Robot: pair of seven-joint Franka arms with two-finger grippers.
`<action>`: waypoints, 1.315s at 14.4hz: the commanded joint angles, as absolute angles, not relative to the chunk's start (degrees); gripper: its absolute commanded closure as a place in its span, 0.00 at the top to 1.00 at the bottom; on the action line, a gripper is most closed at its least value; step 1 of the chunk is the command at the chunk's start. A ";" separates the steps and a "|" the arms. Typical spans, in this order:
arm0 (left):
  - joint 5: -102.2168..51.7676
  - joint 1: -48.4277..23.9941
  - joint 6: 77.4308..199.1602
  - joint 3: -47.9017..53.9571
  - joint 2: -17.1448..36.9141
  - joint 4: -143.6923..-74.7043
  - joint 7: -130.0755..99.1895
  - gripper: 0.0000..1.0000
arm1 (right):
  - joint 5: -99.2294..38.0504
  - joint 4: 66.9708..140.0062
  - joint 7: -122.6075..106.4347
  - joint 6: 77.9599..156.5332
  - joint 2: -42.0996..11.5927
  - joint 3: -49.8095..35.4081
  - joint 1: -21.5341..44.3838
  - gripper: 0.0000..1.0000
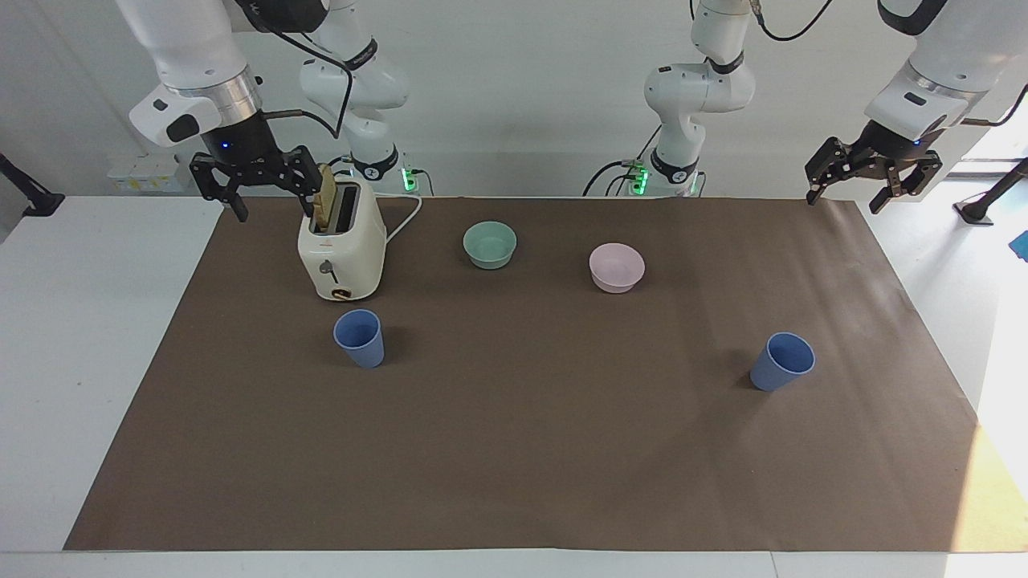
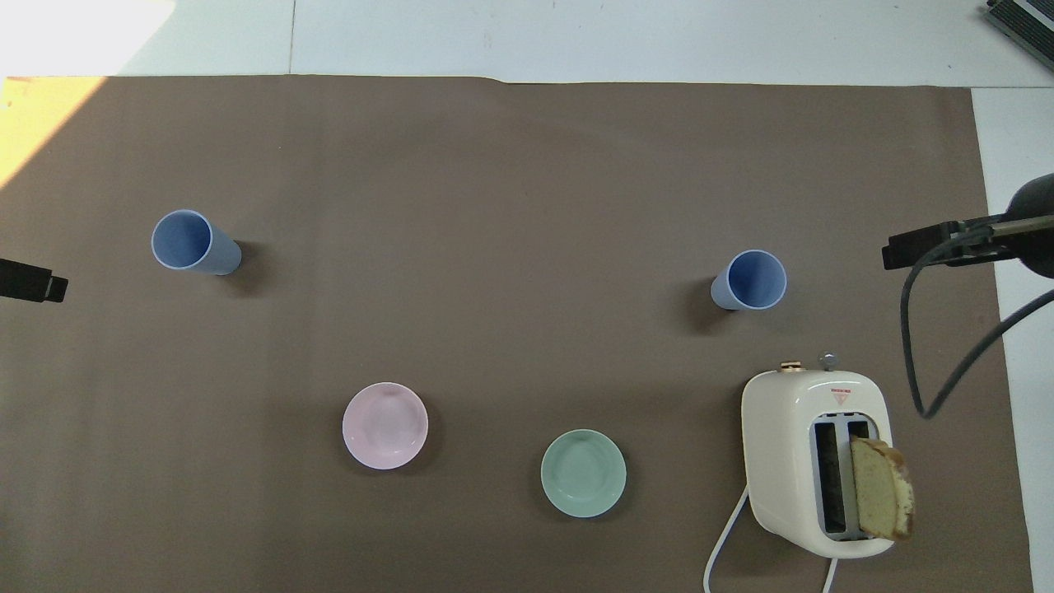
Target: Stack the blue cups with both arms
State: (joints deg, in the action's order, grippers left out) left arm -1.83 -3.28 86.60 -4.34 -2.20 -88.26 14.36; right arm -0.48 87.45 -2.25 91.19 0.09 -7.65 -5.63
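Note:
Two blue cups stand upright and apart on the brown mat. One cup [image 1: 359, 338] [image 2: 749, 280] is just farther from the robots than the toaster, toward the right arm's end. The other cup [image 1: 782, 361] [image 2: 194, 242] stands toward the left arm's end. My right gripper [image 1: 273, 201] hangs open and empty in the air beside the toaster's top, over the mat's edge. My left gripper [image 1: 863, 191] hangs open and empty over the mat's corner at its own end. In the overhead view only the left [image 2: 33, 285] one's tip shows, and more of the right [image 2: 914, 247] one.
A cream toaster [image 1: 341, 249] [image 2: 811, 461] with a bread slice [image 1: 325, 197] sticking out stands close to the right gripper. A teal bowl [image 1: 490, 244] and a pink bowl [image 1: 616, 267] sit nearer to the robots than the cups. A black cable [image 2: 939, 346] hangs by the right gripper.

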 commanded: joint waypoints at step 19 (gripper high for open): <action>-2.37 -0.70 108.52 -4.31 4.29 -96.06 16.87 1.00 | -1.41 88.24 -3.43 91.58 0.62 -8.00 -6.50 1.00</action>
State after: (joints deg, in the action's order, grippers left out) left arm -1.83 -2.09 104.37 -4.75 1.93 -95.40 15.69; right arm -0.48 87.45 -2.25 91.19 0.09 -7.65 -5.63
